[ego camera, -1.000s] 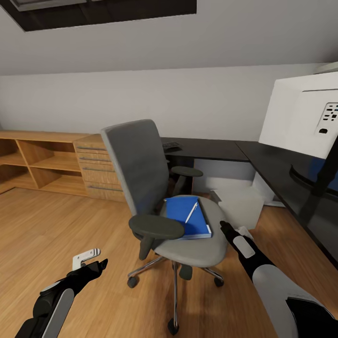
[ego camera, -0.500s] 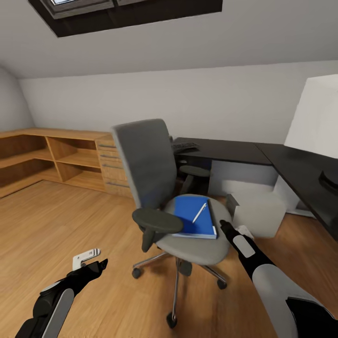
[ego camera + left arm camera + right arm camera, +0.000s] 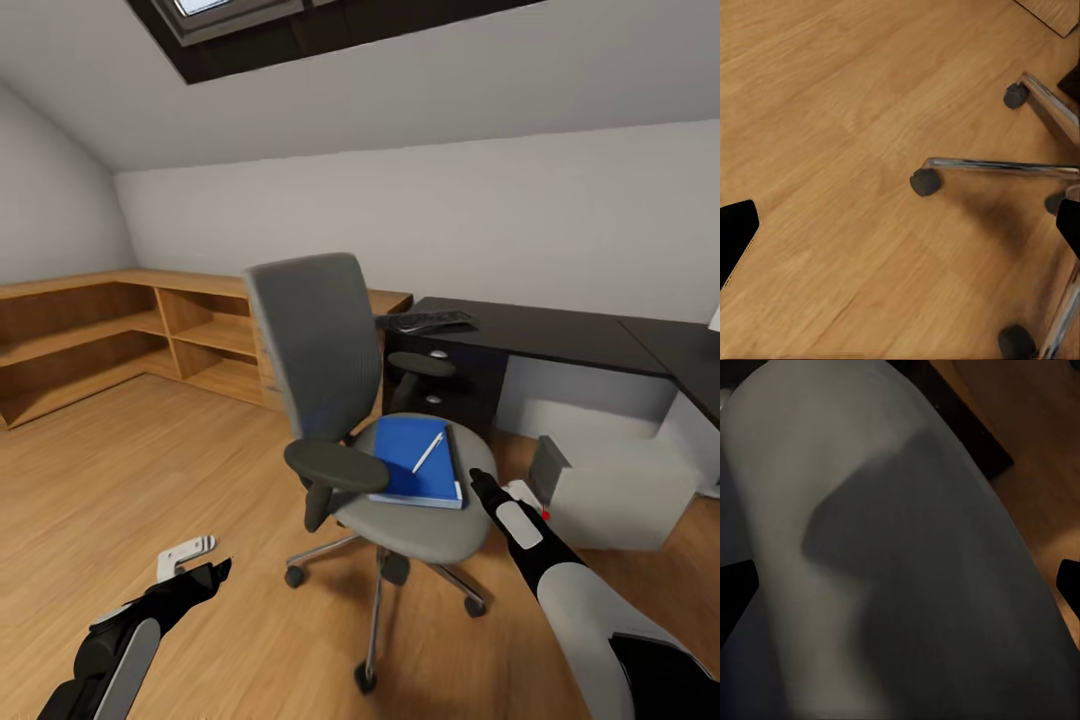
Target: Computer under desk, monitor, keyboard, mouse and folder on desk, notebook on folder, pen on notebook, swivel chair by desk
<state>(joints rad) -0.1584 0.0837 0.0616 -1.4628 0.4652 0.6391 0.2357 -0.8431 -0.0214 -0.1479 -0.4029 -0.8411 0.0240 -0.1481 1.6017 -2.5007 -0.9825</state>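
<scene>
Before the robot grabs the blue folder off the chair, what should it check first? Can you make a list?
1. Folder lies flat on the swivel chair seat: ok.
2. Pen lies loose on the folder, may roll off if lifted: not ok.
3. Right gripper is beside the seat edge, near the folder: ok.
4. Right jaws open enough to grip: cannot tell.
5. Left gripper hangs low over the floor, away from the chair: ok.
6. Bare desk top to receive the folder: ok.
</scene>
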